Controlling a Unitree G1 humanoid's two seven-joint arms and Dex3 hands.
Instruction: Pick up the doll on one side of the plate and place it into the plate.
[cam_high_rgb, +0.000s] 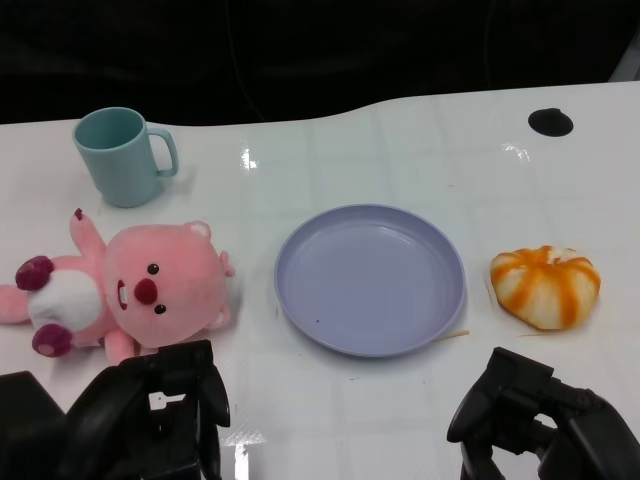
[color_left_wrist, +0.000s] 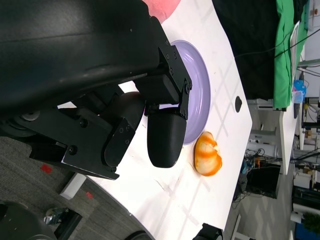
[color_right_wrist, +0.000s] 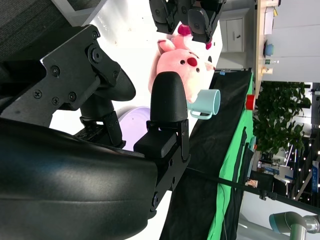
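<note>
A pink plush doll (cam_high_rgb: 120, 285) with a red nose lies on the white table to the left of the plate, also seen in the right wrist view (color_right_wrist: 182, 70). The lavender plate (cam_high_rgb: 370, 280) sits in the middle with nothing in it. An orange-and-white striped bread roll lies to the plate's right. My left hand (cam_high_rgb: 150, 415) hovers just in front of the pink doll, fingers apart, holding nothing. My right hand (cam_high_rgb: 540, 420) is at the near right, in front of the striped bread roll, also holding nothing.
A teal mug (cam_high_rgb: 122, 155) stands behind the pink doll at the far left. A black round grommet (cam_high_rgb: 550, 122) sits in the table at the far right. The table's far edge curves along a dark backdrop.
</note>
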